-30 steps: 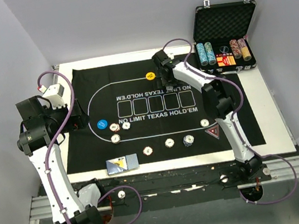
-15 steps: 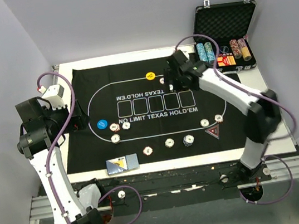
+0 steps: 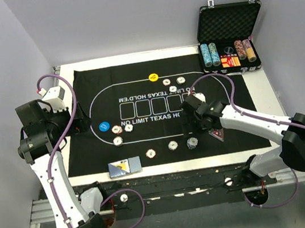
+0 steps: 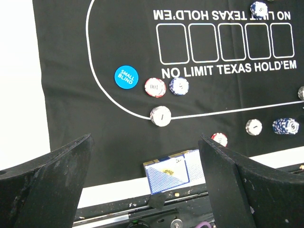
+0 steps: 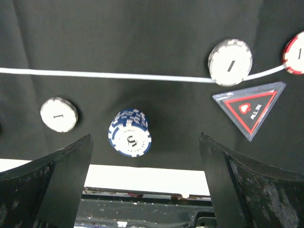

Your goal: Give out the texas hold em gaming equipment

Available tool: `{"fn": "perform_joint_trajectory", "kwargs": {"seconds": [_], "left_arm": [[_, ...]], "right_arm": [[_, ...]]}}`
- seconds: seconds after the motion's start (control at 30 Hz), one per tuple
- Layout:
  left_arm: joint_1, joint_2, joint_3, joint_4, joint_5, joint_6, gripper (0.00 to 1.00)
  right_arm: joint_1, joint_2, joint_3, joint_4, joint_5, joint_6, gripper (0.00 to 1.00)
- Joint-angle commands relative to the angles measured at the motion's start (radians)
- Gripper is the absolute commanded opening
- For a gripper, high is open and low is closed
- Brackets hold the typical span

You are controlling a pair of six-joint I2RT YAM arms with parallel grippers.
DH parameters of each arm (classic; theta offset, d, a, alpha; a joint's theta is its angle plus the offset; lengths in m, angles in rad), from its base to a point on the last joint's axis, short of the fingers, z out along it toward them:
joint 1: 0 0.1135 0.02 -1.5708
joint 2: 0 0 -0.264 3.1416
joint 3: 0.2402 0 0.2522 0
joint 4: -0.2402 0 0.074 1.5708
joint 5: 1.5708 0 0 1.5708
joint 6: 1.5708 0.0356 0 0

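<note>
poker chips [image 5: 129, 133] on mat [image 3: 89, 152] below left end effector [image 4: 145, 138], right end effector [image 5: 145, 137] (both apart)

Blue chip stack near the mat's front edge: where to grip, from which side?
Pinch the blue chip stack across its striped rim, from straight above. It stands upright, flat on the mat; the white chip and triangular marker sit apart from it, leaving finger room both sides.

Blue chip stack [image 5: 129, 133] between wide-spread hand [image 5: 145, 183] fingers [image 5: 52, 185], on felt mat [image 5: 118, 42]
</note>
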Motion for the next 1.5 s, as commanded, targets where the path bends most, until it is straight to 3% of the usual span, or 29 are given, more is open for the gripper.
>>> {"fn": "perform_joint_trajectory", "kwargs": {"seconds": [0.0,0.27,0.77,1.17,1.37,1.47], "left_arm": [[0.005,-0.017,0.007,-0.003,0.003,-0.017,0.99],[0.005,-0.017,-0.002,-0.002,-0.005,-0.013,0.99],[0.007,-0.015,-0.004,0.003,-0.008,-0.005,0.99],[0.007,-0.018,-0.022,0.015,-0.013,-0.008,0.99],[0.007,-0.023,-0.036,0.023,-0.019,-0.005,0.99],[0.005,-0.024,-0.032,0.021,-0.016,-0.005,0.99]], "right_arm": [[0.046,-0.038,-0.051,0.009,0.005,0.076,1.0],[0.129,0.037,-0.053,0.041,0.025,0.141,1.0],[0.146,0.13,-0.116,0.102,0.048,0.17,0.81],[0.145,0.144,-0.128,0.122,0.038,0.167,0.51],[0.146,0.132,-0.116,0.111,0.037,0.158,0.44],[0.145,0.132,-0.117,0.107,0.038,0.156,0.36]]}}
